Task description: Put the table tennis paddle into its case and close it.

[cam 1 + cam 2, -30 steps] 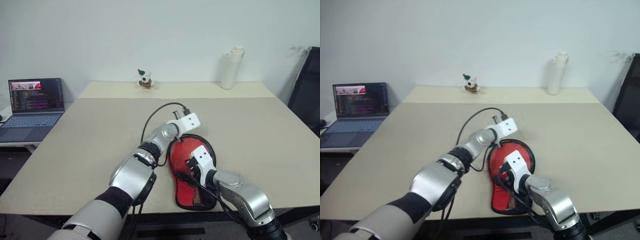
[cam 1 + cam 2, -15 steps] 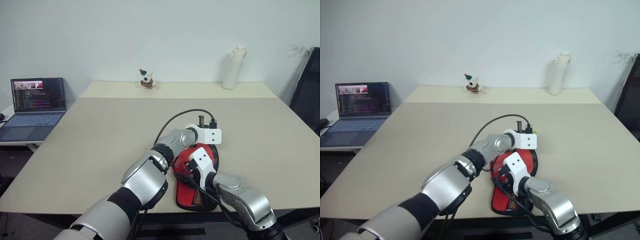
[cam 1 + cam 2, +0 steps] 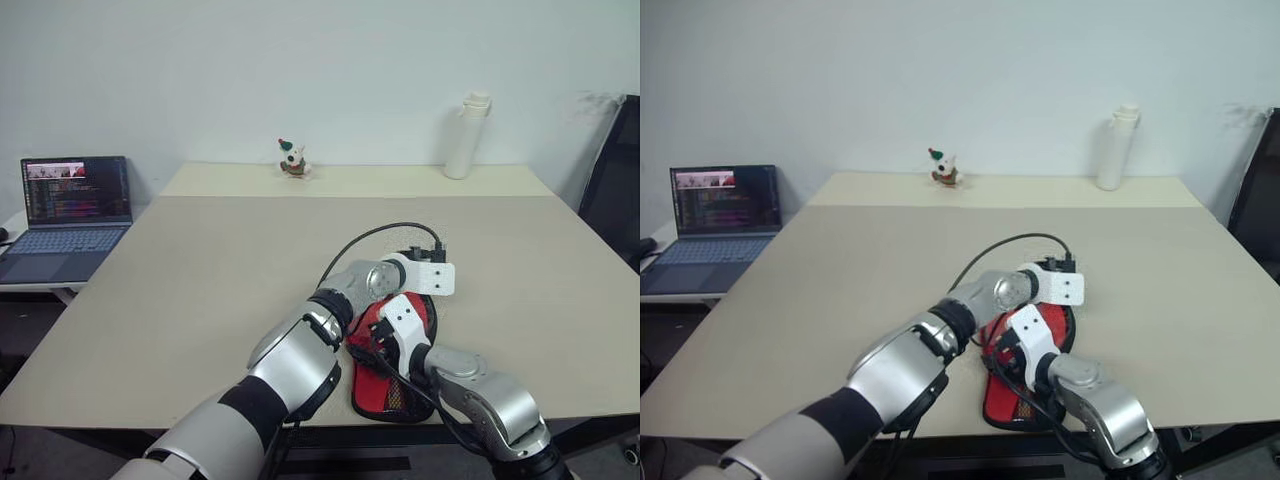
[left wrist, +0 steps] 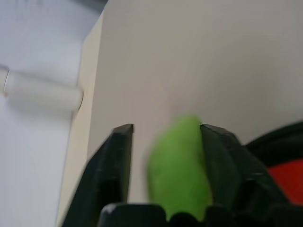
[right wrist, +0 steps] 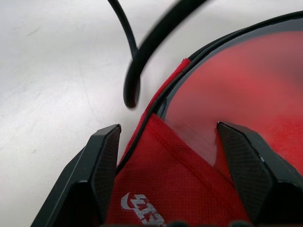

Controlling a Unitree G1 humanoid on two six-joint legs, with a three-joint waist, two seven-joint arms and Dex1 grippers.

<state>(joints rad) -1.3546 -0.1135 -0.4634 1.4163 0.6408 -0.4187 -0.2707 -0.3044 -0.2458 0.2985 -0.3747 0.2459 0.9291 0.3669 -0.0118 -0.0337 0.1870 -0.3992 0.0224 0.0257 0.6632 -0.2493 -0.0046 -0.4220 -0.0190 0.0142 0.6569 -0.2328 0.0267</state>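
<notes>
The left gripper [image 4: 165,137] reached across to the far rim of the case [image 3: 385,385], its two black fingers [image 4: 116,161] spread apart with a small green tag [image 4: 179,163] sitting between them, close against one finger. Whether that finger actually touched the tag I could not tell, as the tag was blurred. Past those fingers lay bare bench [image 4: 199,61] and, further off, the white bottle [image 4: 42,92].

The right gripper [image 5: 168,142] sat nearer the robot, over the middle of the case, with its fingers [image 5: 102,156] also held wide. Between them showed the red fabric flap of the case with a bit of white logo, and beyond the flap the red rubber face of the table tennis paddle [image 5: 246,94], lying inside the black-edged opening. The fingers straddled that flap, but I could not make out a firm grip on it. A black cable [image 5: 147,42] looped across just ahead of them.

The case lay flat near the front edge of the bench [image 3: 200,270], red side up, its narrow mesh end pointing toward the robot and its round end away. The paddle was in it, with the mouth still open.

Farther back, a small toy figure [image 3: 291,158] stood near the far edge, and the white bottle [image 3: 466,135] stood upright toward the far right. A laptop [image 3: 68,215] was open on a separate low table to the left, and a dark chair [image 3: 612,190] stood at the right.
</notes>
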